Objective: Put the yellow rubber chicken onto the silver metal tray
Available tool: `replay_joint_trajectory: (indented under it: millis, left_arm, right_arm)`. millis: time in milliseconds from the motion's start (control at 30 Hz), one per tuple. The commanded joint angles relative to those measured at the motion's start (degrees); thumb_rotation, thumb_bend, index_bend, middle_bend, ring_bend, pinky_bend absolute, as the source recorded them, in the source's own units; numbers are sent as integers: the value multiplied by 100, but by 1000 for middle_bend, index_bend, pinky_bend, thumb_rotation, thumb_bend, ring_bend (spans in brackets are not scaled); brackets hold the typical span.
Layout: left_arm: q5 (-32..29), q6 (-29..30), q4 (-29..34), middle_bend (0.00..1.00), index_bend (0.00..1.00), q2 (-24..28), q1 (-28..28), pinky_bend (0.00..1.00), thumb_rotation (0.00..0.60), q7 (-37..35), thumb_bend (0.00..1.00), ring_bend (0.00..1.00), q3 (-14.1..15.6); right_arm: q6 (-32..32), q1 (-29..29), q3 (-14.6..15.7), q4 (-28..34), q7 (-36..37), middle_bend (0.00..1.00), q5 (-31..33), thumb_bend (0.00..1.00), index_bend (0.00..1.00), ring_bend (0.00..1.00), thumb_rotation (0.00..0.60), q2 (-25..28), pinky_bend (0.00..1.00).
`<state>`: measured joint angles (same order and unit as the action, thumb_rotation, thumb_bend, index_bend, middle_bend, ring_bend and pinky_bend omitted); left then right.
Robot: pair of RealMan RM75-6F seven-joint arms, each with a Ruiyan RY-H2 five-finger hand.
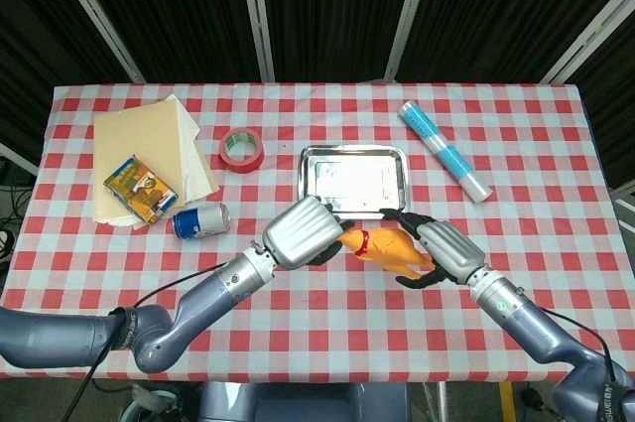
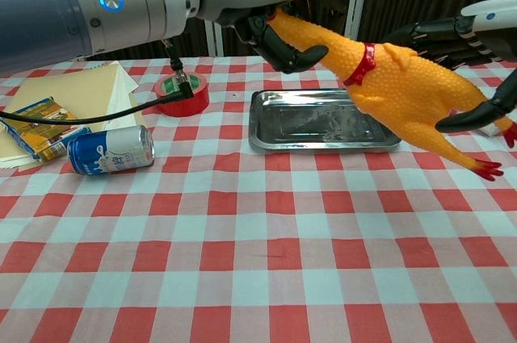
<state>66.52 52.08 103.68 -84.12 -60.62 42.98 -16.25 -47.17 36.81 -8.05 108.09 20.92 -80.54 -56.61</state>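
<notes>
A blue drink can (image 1: 199, 220) lies on its side on the checked tablecloth (image 1: 317, 343), left of the left hand. Further left, a small printed box (image 1: 140, 189) rests on tan paper sheets (image 1: 149, 149). A red tape roll (image 1: 241, 149) sits beyond it. A blue-and-white wrapped roll (image 1: 444, 151) lies beyond the right hand.

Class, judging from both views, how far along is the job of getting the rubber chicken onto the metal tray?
Done: the rubber chicken is off the table. In hand: the left hand grips its head end while the right hand is still open around its leg end. Left: setting it on the empty metal tray.
</notes>
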Motion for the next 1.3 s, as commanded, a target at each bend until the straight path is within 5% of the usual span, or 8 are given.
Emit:
replay_joint_trajectory:
  millis: [33,633,1067,1300]
  left_arm:
    - [-201,96,-61,703,610,-180,-154,693,600,222,878,625,-1]
    - [-469,434,143,702,608,-192,-355,693,600,514,865,625,163]
    - [-459,545,271,701,607,-123,-398,693,600,485,852,625,270]
    - [-427,593,206,701,608,-163,-410,692,600,408,849,625,324]
  right_arm:
    - [61,79,-83,-103,-64,142,220,249,19,147,600,-106,172]
    - [204,163,-114,-315,-59,253,465,249,248,288,600,-209,260]
    - [256,218,-177,-463,18,743,556,313,907,826,600,-287,861]
    - [241,244,-200,-508,-74,929,625,423,1000,993,600,-363,999]
